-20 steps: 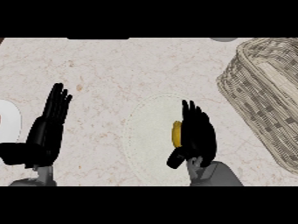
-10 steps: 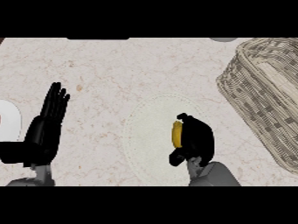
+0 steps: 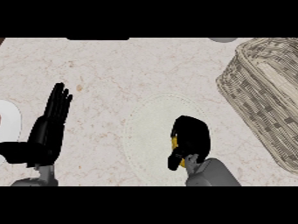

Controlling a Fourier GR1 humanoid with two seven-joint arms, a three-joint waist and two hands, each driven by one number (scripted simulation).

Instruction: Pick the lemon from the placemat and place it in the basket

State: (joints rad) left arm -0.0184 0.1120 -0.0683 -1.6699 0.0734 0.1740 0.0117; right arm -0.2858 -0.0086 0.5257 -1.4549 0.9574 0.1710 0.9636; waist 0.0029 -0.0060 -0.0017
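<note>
Right hand (image 3: 188, 138), fingers straight a second ago, now curls over the lemon (image 3: 175, 142) on the placemat (image 3: 144, 131); grasp looks made, lift toward the basket (image 3: 274, 96) at right pending; left hand (image 3: 48, 129) rests open.

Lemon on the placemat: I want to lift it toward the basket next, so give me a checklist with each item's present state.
1. Right hand curled round the lemon: ok, only a yellow sliver shows under the fingers.
2. Lemon off the placemat: cannot tell.
3. Basket open at the top: ok, at the right.
4. Counter between placemat and basket free of objects: ok.
5. Left hand out of the way: ok, open at the left beside the plate.
</note>
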